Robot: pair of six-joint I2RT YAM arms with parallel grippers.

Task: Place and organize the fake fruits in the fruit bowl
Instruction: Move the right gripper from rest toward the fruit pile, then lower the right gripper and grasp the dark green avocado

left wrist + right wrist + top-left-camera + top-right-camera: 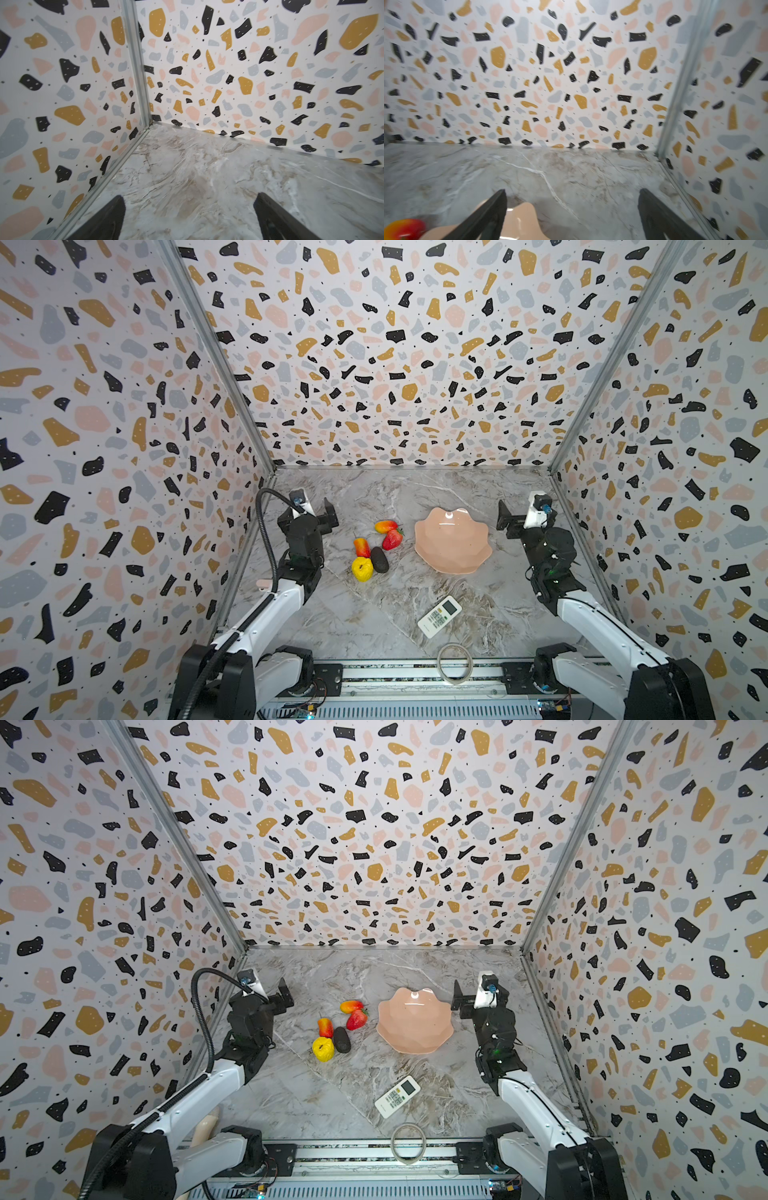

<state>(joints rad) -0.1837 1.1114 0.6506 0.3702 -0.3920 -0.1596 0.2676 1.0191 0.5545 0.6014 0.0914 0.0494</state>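
Bowl: wide, glossy pale-pink scalloped fruit bowl [453, 541], on grey marble tabletop [374, 614].
Fruits: clustered on the marble at bowl's 9 o'clock: red strawberry [392, 539] nearest, far red-orange-yellow oblong fruit [386, 526], near red-orange-yellow oblong fruit [362, 547], dark oval avocado [379, 559] just beside lumpy yellow fruit [362, 568].
Left gripper [189, 196]: jaws wide, over bare marble.
Right gripper [572, 191]: jaws wide, bowl's 2 o'clock.
Remote: white remote control [439, 616], bowl's 6 o'clock.
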